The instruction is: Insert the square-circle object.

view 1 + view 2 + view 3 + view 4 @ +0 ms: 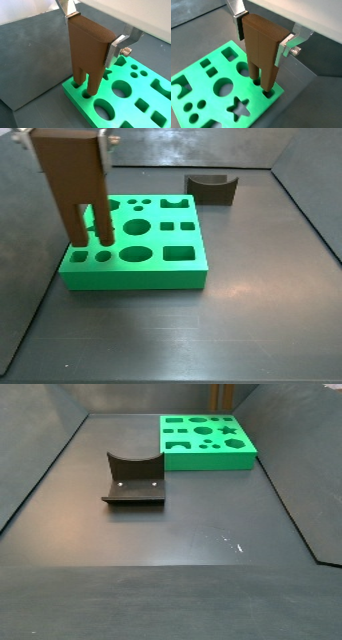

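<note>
**Item: square-circle object** (pixel 90 50). A tall brown piece with two prongs at its lower end. It is seen upright over a corner of the green board (pixel 133 95) in both wrist views. It is also seen at the board's near-left corner in a side view (pixel 67 178).

**Holder: gripper** (pixel 93 31). The gripper is positioned above the board. The upper part of the brown piece is pinched between its silver fingers (pixel 121 44), one on each flank. This is confirmed in a wrist view (pixel 263 34).

**Receiver: green board** (pixel 147 273). A slab with round, square, star and other cut-outs. It is laid flat on the dark floor (pixel 201 534).

**Also present: fixture** (pixel 134 484). A dark bracket on a base plate. It stands close by the board's corner and is not involved.

**Progress.**
- Pick-up is judged done, as is carriage to the board.
- Alignment is judged done or nearly so. In both wrist views the prong tips are seen just above two neighbouring holes at the board's corner.
- The tips appear to be still just above the holes.
- The piece is shown standing clear above the board's top (pixel 244 92), so the insertion is judged not yet begun.

**Remaining.** The piece is to be pressed straight down until seated, then released.
</note>
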